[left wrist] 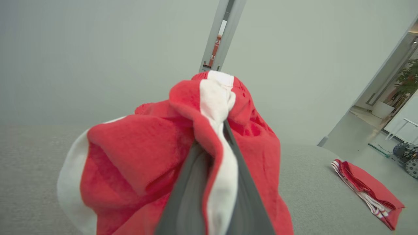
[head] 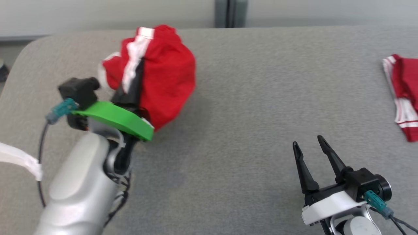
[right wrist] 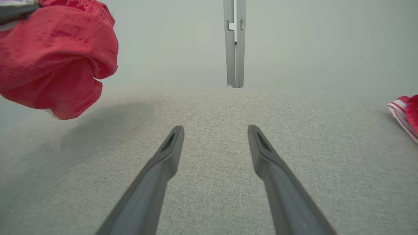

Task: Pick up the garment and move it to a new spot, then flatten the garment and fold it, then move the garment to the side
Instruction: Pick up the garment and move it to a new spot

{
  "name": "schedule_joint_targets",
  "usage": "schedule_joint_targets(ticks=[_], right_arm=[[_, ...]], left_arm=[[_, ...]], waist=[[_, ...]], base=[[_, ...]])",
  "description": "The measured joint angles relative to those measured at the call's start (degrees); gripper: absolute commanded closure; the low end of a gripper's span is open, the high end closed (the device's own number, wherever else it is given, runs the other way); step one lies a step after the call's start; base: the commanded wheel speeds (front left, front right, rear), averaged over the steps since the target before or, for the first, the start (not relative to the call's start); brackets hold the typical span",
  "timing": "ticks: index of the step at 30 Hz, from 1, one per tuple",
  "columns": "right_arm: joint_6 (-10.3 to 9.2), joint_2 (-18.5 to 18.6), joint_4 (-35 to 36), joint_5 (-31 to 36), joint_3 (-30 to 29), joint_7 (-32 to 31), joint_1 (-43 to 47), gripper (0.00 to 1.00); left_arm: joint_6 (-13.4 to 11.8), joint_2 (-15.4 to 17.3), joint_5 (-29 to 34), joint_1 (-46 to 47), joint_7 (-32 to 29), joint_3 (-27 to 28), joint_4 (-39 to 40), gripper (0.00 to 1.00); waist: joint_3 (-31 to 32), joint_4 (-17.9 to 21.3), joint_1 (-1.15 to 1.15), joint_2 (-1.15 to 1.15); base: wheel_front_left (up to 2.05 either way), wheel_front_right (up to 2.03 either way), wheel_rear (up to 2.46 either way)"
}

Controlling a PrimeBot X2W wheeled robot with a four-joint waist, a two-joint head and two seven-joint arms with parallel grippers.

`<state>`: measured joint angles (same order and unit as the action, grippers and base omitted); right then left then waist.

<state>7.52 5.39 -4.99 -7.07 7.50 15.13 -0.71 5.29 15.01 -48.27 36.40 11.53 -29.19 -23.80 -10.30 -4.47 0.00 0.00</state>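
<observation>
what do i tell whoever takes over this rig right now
Left gripper: shut on the red garment, bunched and lifted clear of the grey table, toward its far left.
Right gripper: open, empty, low over the table's near right.
A second red garment lies at the table's right edge, untouched by either gripper.
Done: the garment is picked up.
Left: set it down at a new spot, flatten it, fold it, then move it to the side.
</observation>
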Motion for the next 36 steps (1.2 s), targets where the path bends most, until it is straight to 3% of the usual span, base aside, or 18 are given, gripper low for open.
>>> schedule_joint_targets(ticks=[7, 12, 18, 24, 25, 27, 31, 36], right_arm=[[0.0, -0.57, 0.53, -0.01, -0.05, 0.0, 0.74, 0.0], [0.0, -0.97, 0.79, -0.1, -0.1, 0.0, 0.74, 0.0], [0.0, -1.45, 1.43, -0.24, -0.32, 0.0, -0.02, 0.0], [0.0, -1.86, 1.82, -0.08, -0.37, 0.01, -1.26, 0.0], [0.0, -1.92, 1.81, 0.07, -0.38, 0.0, -1.36, 0.0], [0.0, -1.93, 1.79, 0.12, -0.44, 0.0, -1.56, 0.0], [0.0, -1.58, 1.4, 0.14, -0.05, 0.01, -1.41, 0.0], [0.0, -0.93, 0.65, 0.09, 0.6, 0.0, 0.42, 0.0]], left_arm=[[-2.27, -4.71, 0.19, -3.43, -1.64, -4.2, 4.35, 1.0], [-2.27, -7.66, -1.08, -4.36, -2.47, -5.69, 3.22, 1.0], [-1.69, -9.76, -0.63, -4.38, -2.31, -8.73, -3.72, 1.0], [-0.97, -10.96, 2.81, -4.32, 0.07, -12.98, -12.36, 1.0], [-0.74, -11.25, 2.86, -4.31, 0.51, -13.32, -13.8, 0.96], [-0.33, -11.62, 2.5, -4.2, 1.2, -13.78, -15.32, 0.0], [0.26, -11.96, 2.21, -3.89, 2.7, -14.54, -15.0, 0.0], [-0.53, -12.17, 3.75, -4.96, 3.43, -11.87, -8.26, 0.0]], waist=[[3.77, 7.51, 0.0, 0.0], [4.6, 13.4, 0.0, 0.0], [3.34, 19.16, 0.0, 0.0], [-0.28, 21.33, 0.0, 0.0], [-1.07, 21.5, 0.0, 0.0], [-2.0, 21.57, 0.0, 0.0], [-2.36, 20.67, 0.0, 0.0], [-0.95, 18.96, 0.0, 0.0]], base=[[0.0, 0.0, 0.0], [0.0, 0.0, 0.0], [0.0, 0.0, 0.0], [0.0, 0.0, 0.0], [0.0, 0.0, 0.0], [0.0, 0.0, 0.0], [0.0, 0.0, 0.0], [0.0, 0.0, 0.0]])
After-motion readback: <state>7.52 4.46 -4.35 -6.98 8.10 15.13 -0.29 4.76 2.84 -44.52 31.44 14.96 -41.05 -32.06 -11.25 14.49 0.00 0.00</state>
